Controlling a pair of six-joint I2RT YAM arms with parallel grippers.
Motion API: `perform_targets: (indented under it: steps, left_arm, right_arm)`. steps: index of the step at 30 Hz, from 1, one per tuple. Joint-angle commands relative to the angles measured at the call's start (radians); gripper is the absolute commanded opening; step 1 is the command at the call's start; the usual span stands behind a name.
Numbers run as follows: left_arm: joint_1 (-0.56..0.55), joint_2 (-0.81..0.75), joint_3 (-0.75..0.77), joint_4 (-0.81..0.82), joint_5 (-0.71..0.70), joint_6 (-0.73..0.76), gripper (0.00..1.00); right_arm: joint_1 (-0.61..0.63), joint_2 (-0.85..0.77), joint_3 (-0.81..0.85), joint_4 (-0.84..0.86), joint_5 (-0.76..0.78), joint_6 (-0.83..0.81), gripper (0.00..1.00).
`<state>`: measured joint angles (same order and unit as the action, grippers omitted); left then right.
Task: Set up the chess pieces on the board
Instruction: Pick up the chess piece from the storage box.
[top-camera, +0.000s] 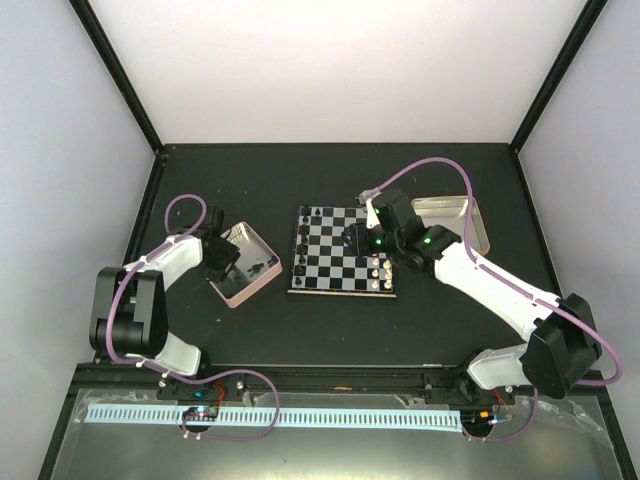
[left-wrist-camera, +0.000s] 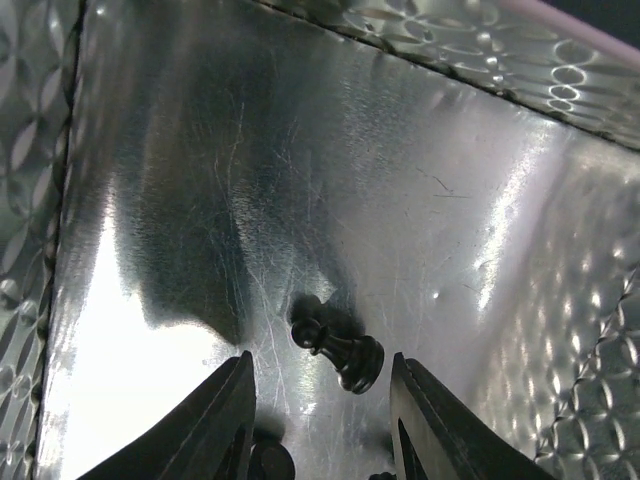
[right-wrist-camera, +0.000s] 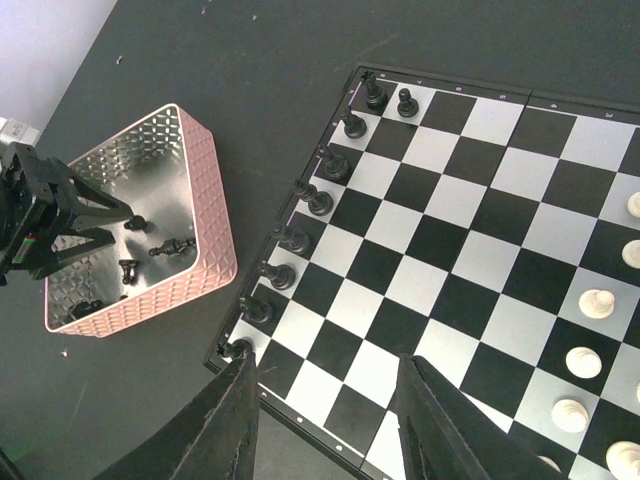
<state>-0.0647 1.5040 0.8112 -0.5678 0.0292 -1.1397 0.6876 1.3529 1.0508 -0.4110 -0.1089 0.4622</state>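
The board (top-camera: 343, 262) lies mid-table; it also shows in the right wrist view (right-wrist-camera: 450, 240). Several black chess pieces (right-wrist-camera: 312, 200) stand along its left edge, with one more (right-wrist-camera: 406, 102) a file inward at the far corner. My left gripper (top-camera: 222, 255) is down inside the pink-rimmed tin (top-camera: 240, 293), open. In the left wrist view a black pawn (left-wrist-camera: 338, 345) lies on its side on the tin floor just ahead of the open gripper (left-wrist-camera: 320, 360), untouched. Other black pieces (right-wrist-camera: 170, 246) lie in the tin. My right gripper (top-camera: 355, 238) hovers open and empty over the board (right-wrist-camera: 325, 360).
White pieces (right-wrist-camera: 597, 303) stand along the board's right side. A gold-rimmed tin (top-camera: 470, 215) sits right of the board under the right arm. The pink tin's walls (right-wrist-camera: 215, 200) enclose the left gripper. Dark table all round; black frame posts at the far corners.
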Motion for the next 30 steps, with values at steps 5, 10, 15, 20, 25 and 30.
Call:
perform_targets:
  steps: [5, 10, 15, 20, 25, 30]
  left_arm:
    - [0.009, -0.004, 0.023, 0.004, -0.022, -0.112, 0.42]
    - [0.006, 0.040, 0.039, -0.021, -0.010, -0.126, 0.40]
    - [0.007, 0.068, 0.048, -0.020, 0.007, -0.144, 0.36]
    - [0.006, 0.103, 0.092, -0.053, -0.003, -0.128, 0.33]
    - [0.007, 0.106, 0.095, -0.060, 0.004, -0.117, 0.24]
    - [0.001, 0.104, 0.091, -0.066, 0.010, -0.102, 0.23]
  right_arm:
    - [-0.002, 0.017, 0.046, -0.034, -0.046, -0.036, 0.38]
    - [-0.003, 0.011, 0.042, -0.044, -0.050, -0.040, 0.38]
    - [-0.002, 0.003, 0.036, -0.038, -0.029, -0.043, 0.37]
    - [-0.002, 0.000, 0.035, -0.044, -0.013, -0.045, 0.37]
    - [-0.002, 0.000, 0.041, -0.047, -0.007, -0.048, 0.37]
    - [-0.002, -0.005, 0.038, -0.046, -0.005, -0.045, 0.37]
